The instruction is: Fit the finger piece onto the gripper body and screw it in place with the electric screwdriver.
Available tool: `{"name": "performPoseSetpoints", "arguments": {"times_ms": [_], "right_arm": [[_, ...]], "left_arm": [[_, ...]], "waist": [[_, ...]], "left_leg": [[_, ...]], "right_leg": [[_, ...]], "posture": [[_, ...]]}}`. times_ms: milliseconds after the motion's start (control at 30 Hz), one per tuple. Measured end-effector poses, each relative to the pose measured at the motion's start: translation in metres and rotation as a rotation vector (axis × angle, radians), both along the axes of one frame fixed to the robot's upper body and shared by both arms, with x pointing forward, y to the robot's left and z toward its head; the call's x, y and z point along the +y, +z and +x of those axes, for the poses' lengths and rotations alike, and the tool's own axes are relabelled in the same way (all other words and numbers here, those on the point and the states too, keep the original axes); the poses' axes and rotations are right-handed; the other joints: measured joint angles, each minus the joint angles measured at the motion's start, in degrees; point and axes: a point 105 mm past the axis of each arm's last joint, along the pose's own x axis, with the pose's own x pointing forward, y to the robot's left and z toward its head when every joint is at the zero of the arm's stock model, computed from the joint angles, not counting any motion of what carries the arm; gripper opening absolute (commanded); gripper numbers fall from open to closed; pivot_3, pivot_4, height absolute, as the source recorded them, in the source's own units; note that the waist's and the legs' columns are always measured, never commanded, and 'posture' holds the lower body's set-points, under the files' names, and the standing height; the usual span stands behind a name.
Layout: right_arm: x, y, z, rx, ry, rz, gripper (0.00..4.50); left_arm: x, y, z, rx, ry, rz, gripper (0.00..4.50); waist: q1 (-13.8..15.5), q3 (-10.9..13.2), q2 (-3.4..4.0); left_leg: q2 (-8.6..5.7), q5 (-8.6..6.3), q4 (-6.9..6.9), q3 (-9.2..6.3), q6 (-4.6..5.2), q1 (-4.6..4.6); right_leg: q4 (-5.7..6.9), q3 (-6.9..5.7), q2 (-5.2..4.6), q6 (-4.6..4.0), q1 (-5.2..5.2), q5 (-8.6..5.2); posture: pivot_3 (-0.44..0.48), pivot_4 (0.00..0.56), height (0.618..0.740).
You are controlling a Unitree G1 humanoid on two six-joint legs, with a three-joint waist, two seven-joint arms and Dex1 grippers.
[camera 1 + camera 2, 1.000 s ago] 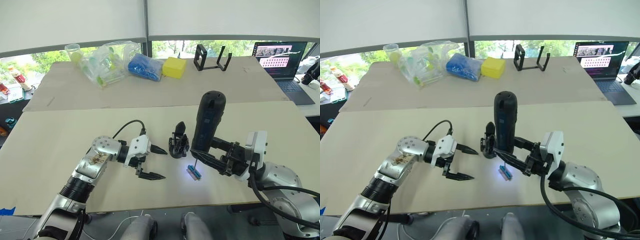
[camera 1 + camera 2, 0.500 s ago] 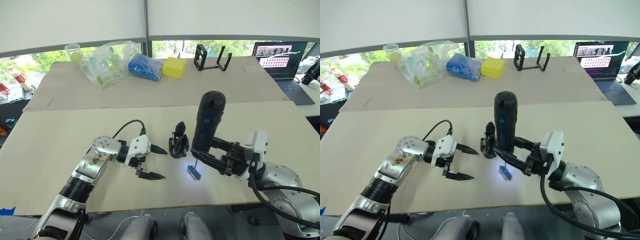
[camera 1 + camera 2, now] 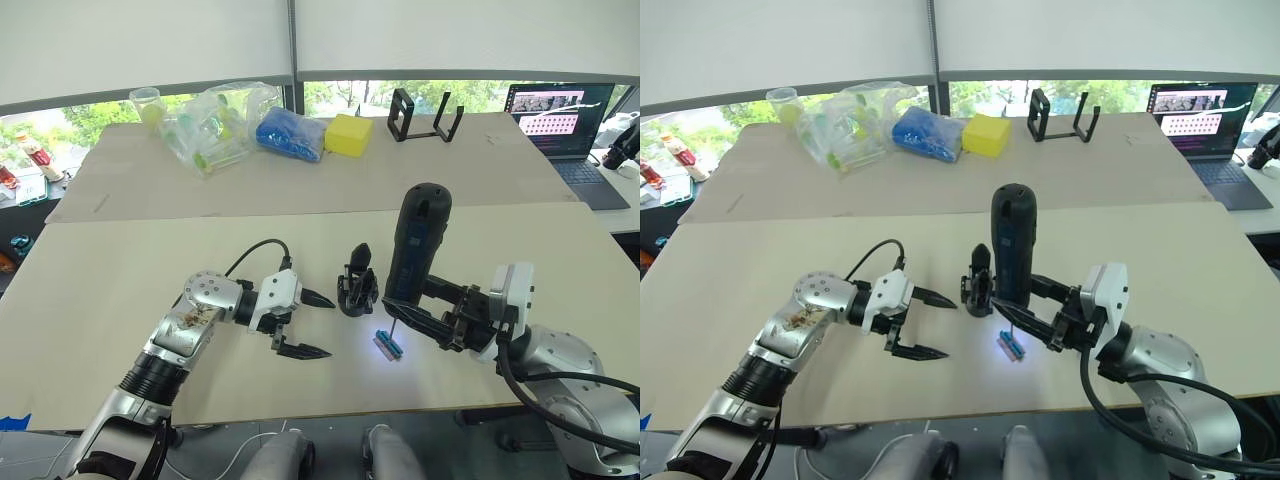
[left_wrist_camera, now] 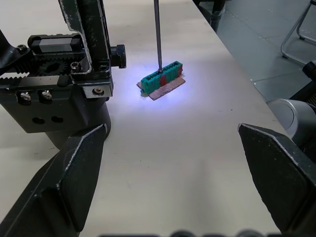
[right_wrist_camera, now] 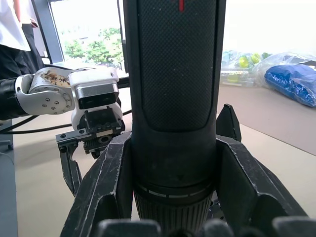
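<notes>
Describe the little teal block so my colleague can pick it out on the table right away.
Start at the tall black electric screwdriver held upright in the right gripper at the near table's middle. Follow its thin bit down into the white light. The teal block lies there, left of the gripper body, the one coloured thing among black parts.

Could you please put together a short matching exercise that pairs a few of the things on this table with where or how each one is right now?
Things:
1. long black cylindrical electric screwdriver
2. small teal-green block
3. left gripper
4. yellow rectangular sponge block

States:
A. jaws open, holding nothing
B. far side of the table, beside a blue bag
C. upright, gripped by the right gripper
D. lit white, under the metal bit

Pairs: 1-C, 2-D, 3-A, 4-B
</notes>
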Motion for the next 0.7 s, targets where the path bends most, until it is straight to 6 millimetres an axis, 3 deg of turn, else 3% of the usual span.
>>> {"name": "performPoseSetpoints", "arguments": {"times_ms": [700], "right_arm": [[0.0037,0.0061,-0.0024,-0.014,0.01,-0.011,1.91]], "left_arm": [[0.0008,0.0012,0.0041,-0.002,0.01,0.002,4.5]], "waist": [[0.0,0.0,0.0]], "left_leg": [[0.0,0.0,0.01,0.0,0.0,0.01]], "right_leg": [[0.0,0.0,0.0,0.0,0.0,0.0]], "posture": [[0.0,0.15,0.74]]}}
